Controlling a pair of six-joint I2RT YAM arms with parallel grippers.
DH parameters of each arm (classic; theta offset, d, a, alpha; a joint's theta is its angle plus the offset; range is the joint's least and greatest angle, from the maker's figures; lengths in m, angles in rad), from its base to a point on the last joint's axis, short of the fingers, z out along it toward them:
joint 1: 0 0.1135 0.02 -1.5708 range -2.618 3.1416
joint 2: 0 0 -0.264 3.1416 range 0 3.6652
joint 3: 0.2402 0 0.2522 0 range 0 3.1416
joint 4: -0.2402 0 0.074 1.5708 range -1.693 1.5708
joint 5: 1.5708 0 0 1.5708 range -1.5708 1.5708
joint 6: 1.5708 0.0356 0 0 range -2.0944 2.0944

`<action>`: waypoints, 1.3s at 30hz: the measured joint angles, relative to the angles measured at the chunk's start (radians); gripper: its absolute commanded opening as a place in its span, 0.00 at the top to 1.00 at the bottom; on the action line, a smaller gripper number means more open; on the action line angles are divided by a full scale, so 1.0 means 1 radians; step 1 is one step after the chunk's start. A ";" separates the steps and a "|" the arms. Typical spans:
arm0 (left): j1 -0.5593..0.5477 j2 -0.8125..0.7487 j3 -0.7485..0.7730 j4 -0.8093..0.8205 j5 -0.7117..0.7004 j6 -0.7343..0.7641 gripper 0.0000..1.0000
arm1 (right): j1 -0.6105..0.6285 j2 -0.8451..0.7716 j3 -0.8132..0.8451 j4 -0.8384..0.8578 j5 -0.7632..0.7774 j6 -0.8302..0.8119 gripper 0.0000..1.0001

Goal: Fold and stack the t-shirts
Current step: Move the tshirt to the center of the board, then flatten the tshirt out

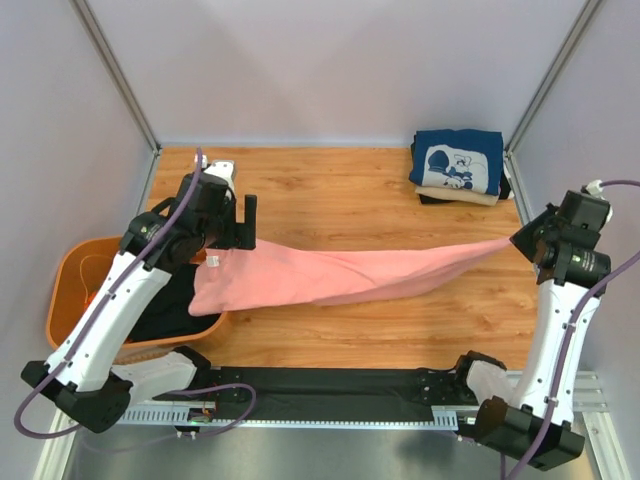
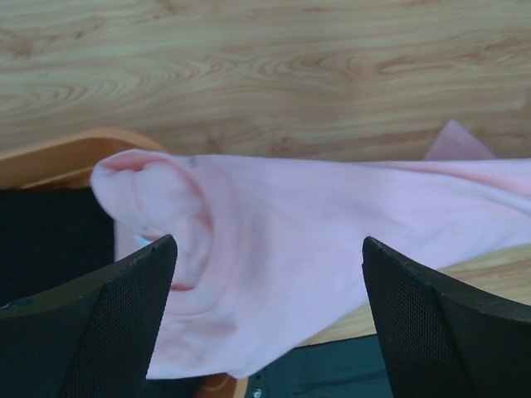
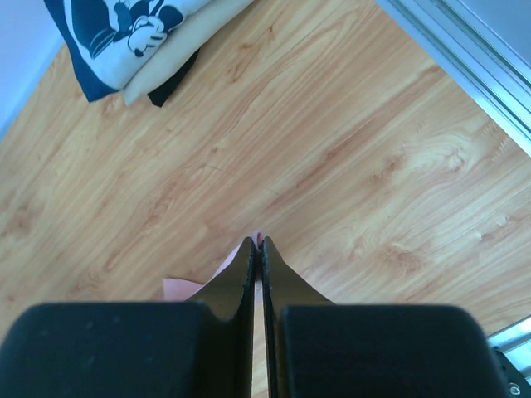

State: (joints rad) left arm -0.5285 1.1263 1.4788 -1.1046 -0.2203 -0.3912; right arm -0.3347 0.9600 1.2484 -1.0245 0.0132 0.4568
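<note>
Stretching across the worktop (image 1: 330,190), the salmon-pink t-shirt (image 1: 340,275) runs from the orange tub (image 1: 70,285) to the right fingers (image 3: 241,286), which are pressed together on its far tip. The left fingers (image 2: 108,332) stand wide apart over the bunched collar end, gripping nothing. The navy t-shirt (image 1: 458,160) tops a folded stack at the far right corner. Dark cloth (image 1: 170,310) in the tub is partly hidden by the left arm.

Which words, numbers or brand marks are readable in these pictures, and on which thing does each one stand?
No text is readable in any view.
On the navy t-shirt: only a white cartoon print, no legible letters.
On the pink t-shirt: a small white tag near its left end, too small to read.
</note>
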 measured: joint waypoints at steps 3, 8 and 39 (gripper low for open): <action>0.023 -0.003 -0.088 0.012 -0.052 0.018 0.01 | -0.098 0.026 0.010 0.006 -0.078 0.004 1.00; 0.113 0.021 -0.131 0.026 -0.053 0.028 0.01 | -0.164 0.101 0.008 0.060 -0.150 0.017 1.00; 0.046 0.494 -0.010 0.195 0.171 -0.021 0.09 | -0.217 0.366 -0.061 0.270 -0.161 0.049 1.00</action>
State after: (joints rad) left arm -0.4828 1.6207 1.4693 -0.9100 -0.0490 -0.4126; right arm -0.5522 1.3258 1.1873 -0.7544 -0.1474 0.5060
